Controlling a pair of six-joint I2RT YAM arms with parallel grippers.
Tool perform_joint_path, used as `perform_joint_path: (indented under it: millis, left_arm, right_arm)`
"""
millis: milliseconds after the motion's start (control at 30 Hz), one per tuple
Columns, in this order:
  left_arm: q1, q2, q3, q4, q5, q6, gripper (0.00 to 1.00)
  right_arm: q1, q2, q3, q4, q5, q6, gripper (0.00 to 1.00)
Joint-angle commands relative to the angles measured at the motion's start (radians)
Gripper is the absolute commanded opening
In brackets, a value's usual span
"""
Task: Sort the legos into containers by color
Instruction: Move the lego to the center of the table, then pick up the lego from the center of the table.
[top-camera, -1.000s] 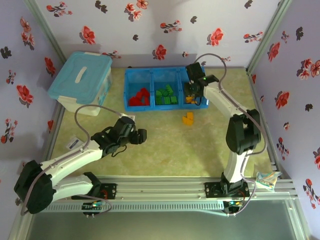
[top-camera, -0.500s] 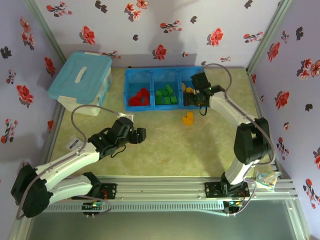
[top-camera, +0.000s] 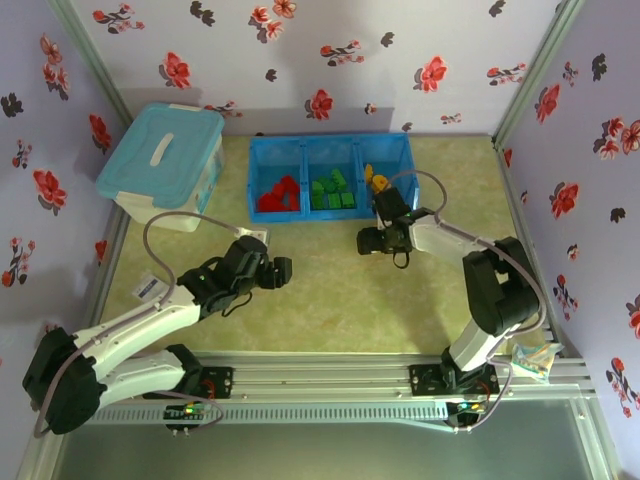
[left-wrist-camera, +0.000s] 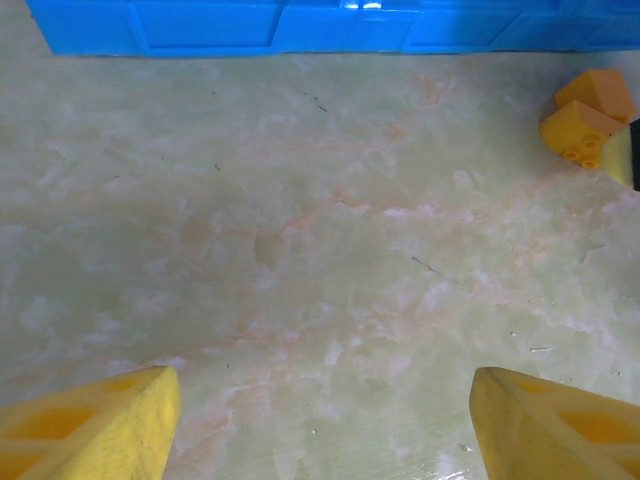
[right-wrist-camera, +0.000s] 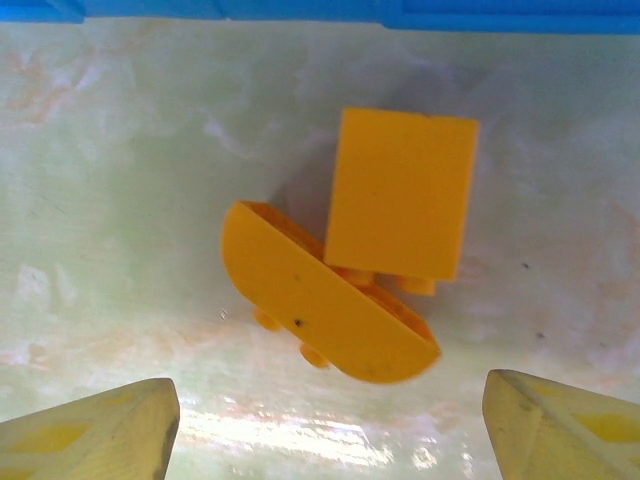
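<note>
So, a square orange plastic lego block (right-wrist-camera: 400, 195) and a half-round orange lego piece (right-wrist-camera: 325, 300) lie touching on the pale green marbled tabletop (right-wrist-camera: 120, 200), just beside the bright blue plastic tray (right-wrist-camera: 300, 8). I'd guess they're light, hard and slick, so pinch the block's flat sides. The right gripper (right-wrist-camera: 325, 430) hovers above them wide open and empty, and the left gripper (left-wrist-camera: 320, 425) is open and empty too. Flowery lilac walls (top-camera: 300, 60) all around.

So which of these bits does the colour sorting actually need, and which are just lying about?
Job: blue tray; red legos, green legos and orange legos inside it; square orange brick and half-round orange piece loose on the table.
Lying about: pale blue lidded tub; crumpled packet by the near right corner.
</note>
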Motion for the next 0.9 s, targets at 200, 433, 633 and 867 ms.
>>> perform_joint_path:
  millis: [200, 433, 633, 867]
  left_arm:
    - [-0.003, -0.015, -0.026, -0.001, -0.026, -0.011, 0.76]
    - [-0.002, -0.005, -0.013, -0.001, -0.029, 0.001, 0.76]
    - [0.0, 0.01, -0.008, 0.005, -0.028, 0.003, 0.75]
    - [-0.001, -0.013, -0.02, -0.012, -0.031, -0.003, 0.74]
  right_arm:
    - [0.056, 0.114, 0.087, 0.005, 0.03, -0.031, 0.76]
    - [0.157, 0.058, 0.08, -0.02, 0.036, -0.021, 0.67]
    - [0.143, 0.092, 0.141, -0.061, 0.13, 0.001, 0.65]
    - [0.135, 0.248, 0.284, -0.155, 0.145, 0.05, 0.5]
